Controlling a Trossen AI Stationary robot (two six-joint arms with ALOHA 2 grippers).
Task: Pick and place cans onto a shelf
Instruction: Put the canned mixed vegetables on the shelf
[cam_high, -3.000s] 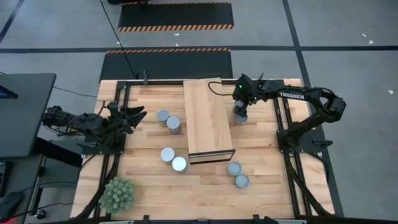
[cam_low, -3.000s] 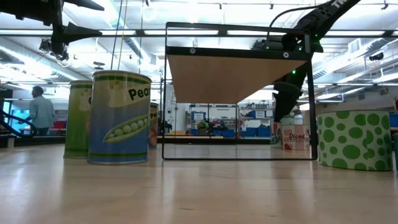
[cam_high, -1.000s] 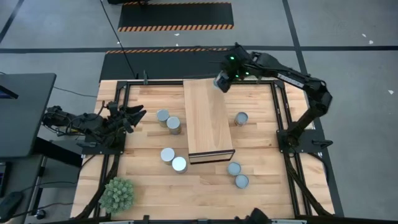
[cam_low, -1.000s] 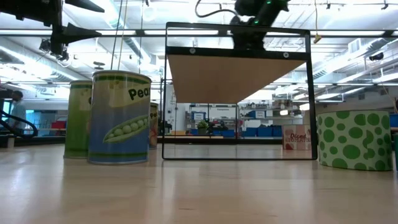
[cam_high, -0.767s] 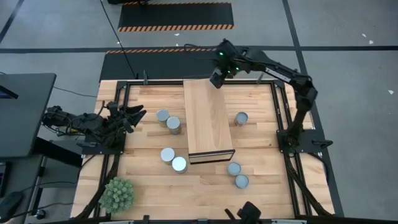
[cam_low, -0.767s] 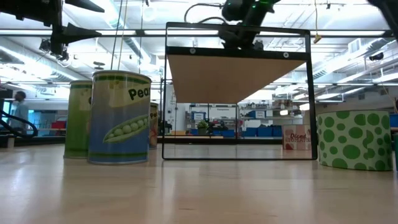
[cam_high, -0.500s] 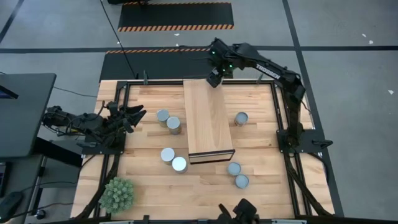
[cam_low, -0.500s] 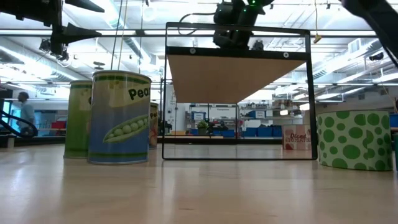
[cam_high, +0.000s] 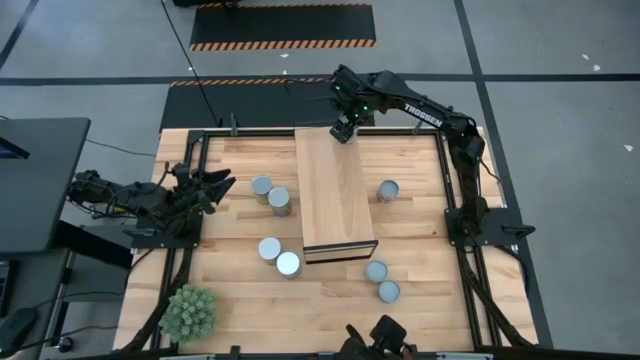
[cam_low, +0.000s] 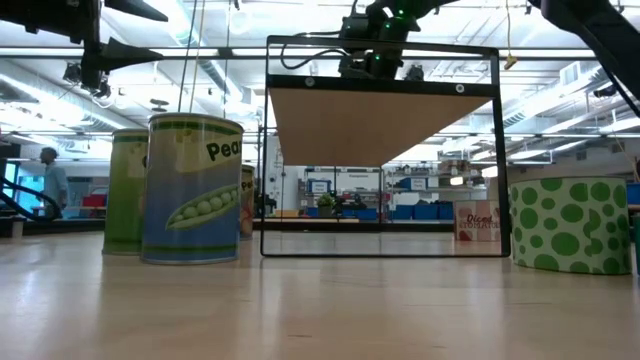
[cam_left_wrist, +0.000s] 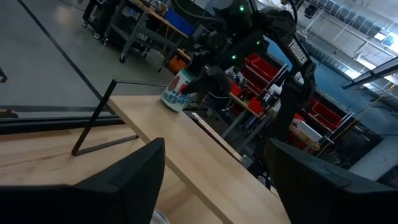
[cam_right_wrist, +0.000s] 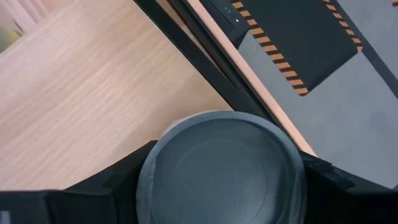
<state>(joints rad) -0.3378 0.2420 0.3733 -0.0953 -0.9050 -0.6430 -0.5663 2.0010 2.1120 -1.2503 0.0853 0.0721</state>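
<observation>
The light-wood shelf (cam_high: 335, 190) stands in the middle of the table. My right gripper (cam_high: 343, 128) is over the shelf's far end, shut on a can (cam_right_wrist: 221, 165) whose grey round top faces the wrist camera. The same can, with a white and teal label, shows in the left wrist view (cam_left_wrist: 177, 90). Several more cans stand upright on the table, left (cam_high: 270, 192) and right (cam_high: 388, 190) of the shelf and near its front (cam_high: 280, 256). My left gripper (cam_high: 222, 184) waits open at the table's left side. My right gripper pinches the can between its two fingers (cam_right_wrist: 115, 183), one on each opposite side of the wall just below the top rim (cam_right_wrist: 148, 177). The fingers come slanting down from above. The can is tilted at the shelf's far end (cam_left_wrist: 149, 118); I cannot tell whether its bottom touches the shelf.
Two cans (cam_high: 382, 281) stand at the front right and a green plant (cam_high: 189, 312) at the front left corner. Black frame rails (cam_high: 455, 190) run along the table's sides. The low view shows a pea-label can (cam_low: 192, 188) and a green dotted can (cam_low: 570, 225).
My right gripper has shut on the can, lifted it from the table right of the shelf and carried it to the shelf's far end. Nothing else on the table has moved.
</observation>
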